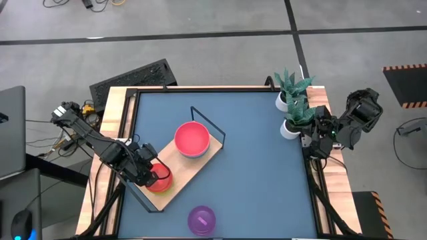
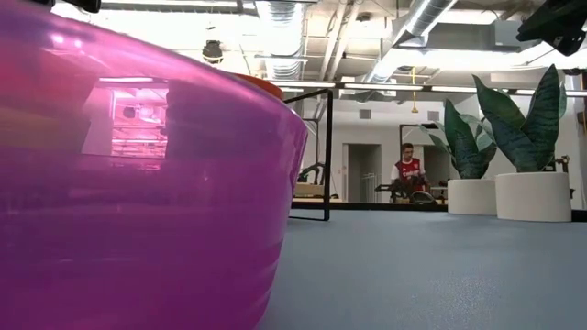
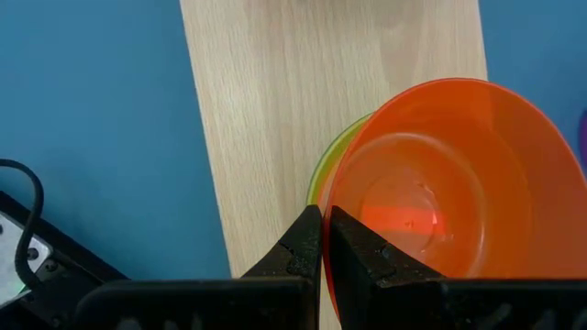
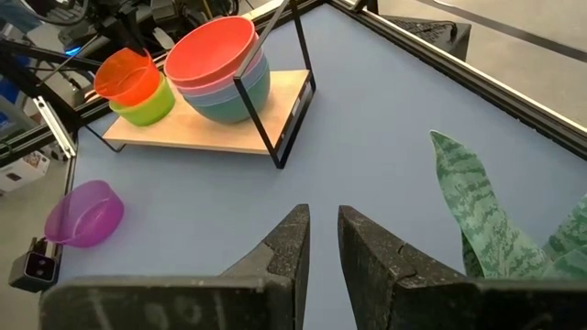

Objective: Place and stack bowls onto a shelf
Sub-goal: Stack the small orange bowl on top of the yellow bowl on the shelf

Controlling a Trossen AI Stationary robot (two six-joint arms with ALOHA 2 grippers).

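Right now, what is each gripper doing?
Left gripper: shut on the small red bowl rim, over the shelf.
Right gripper: open, empty, near the plants.

From where I stand, nothing here can be read. The bowls (image 4: 216, 64), the wooden shelf (image 4: 211, 133) and the blue table (image 1: 260, 173) bear no lettering, label or number that shows. The person (image 2: 407, 174) sitting far back in the room wears a red shirt with a pale mark across the chest, too small to make out as words. The floor beside the table has a black-and-orange striped marking (image 1: 405, 67), a pattern only, with no letters on it.
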